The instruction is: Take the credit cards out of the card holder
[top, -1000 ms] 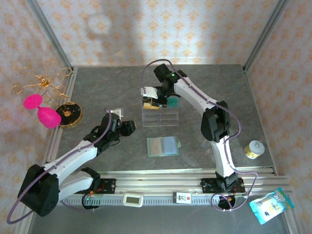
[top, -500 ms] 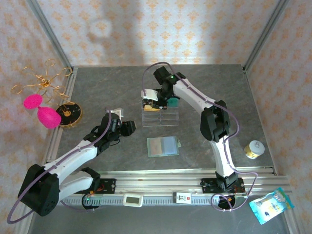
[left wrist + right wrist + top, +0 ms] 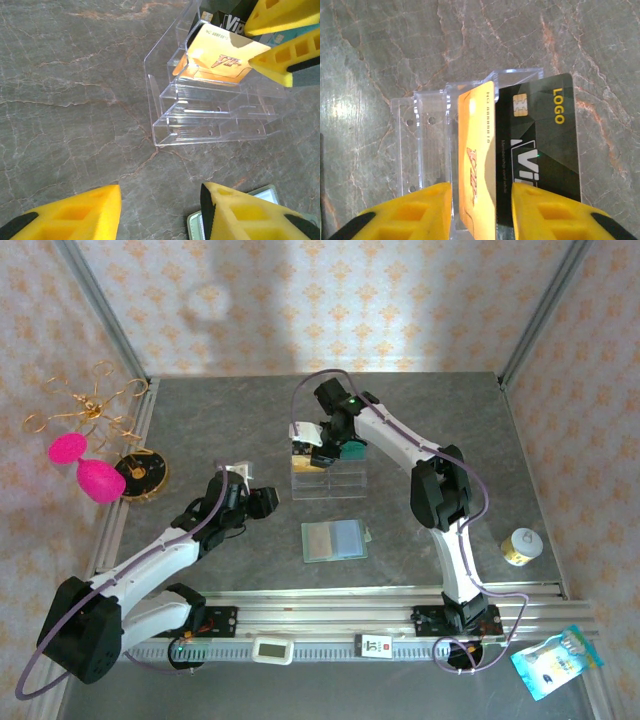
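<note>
black card [image 3: 540, 145] marked LOGO, gold card [image 3: 477, 165] right beside it, both standing in the clear tiered tray [image 3: 427, 145], right hand [image 3: 481, 200] with yellow fingers [image 3: 410, 215] parted around the gold card's edge, grey marbled surface [image 3: 380, 50] underneath

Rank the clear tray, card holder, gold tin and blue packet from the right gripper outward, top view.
1. clear tray, under the right gripper
2. card holder, table centre
3. gold tin, right edge
4. blue packet, front-right corner
</note>
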Robot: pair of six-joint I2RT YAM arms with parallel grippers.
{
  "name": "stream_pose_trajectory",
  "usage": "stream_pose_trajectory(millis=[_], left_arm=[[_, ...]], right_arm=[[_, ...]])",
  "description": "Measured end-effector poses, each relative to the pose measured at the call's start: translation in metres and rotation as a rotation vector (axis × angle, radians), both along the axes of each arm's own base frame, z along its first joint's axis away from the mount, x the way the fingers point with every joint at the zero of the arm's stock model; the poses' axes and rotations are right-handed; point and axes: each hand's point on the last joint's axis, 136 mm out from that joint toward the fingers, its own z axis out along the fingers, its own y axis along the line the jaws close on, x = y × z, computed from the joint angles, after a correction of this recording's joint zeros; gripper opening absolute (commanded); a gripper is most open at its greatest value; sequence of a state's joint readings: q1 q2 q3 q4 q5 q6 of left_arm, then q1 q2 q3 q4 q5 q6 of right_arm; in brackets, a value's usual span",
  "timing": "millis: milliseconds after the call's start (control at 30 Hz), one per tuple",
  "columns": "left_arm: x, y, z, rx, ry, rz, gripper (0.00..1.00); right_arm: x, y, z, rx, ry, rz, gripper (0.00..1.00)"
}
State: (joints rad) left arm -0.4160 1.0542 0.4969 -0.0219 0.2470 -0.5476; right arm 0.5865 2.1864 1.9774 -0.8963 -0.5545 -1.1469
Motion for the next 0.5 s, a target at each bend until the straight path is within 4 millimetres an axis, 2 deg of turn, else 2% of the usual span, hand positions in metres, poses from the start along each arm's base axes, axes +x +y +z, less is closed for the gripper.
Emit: stream_pose_trajectory(millis=[333, 433, 500], left_arm=[[-0.001, -0.005, 0.006, -0.045, -0.04, -0.014, 0.47], [-0.003, -0.006, 0.01, -0.079, -0.061, -0.014, 0.48], [-0.004, -0.007, 0.013, -0.104, -0.077, -0.011, 0.48]], right_arm=[[-0.002, 0.015, 0.007, 0.045, 0.022, -0.059, 0.39], [-0.008, 0.024, 0.018, 0.077, 0.036, -0.083, 0.42], [-0.013, 0.029, 0.032, 0.119, 0.036, -0.106, 0.42]])
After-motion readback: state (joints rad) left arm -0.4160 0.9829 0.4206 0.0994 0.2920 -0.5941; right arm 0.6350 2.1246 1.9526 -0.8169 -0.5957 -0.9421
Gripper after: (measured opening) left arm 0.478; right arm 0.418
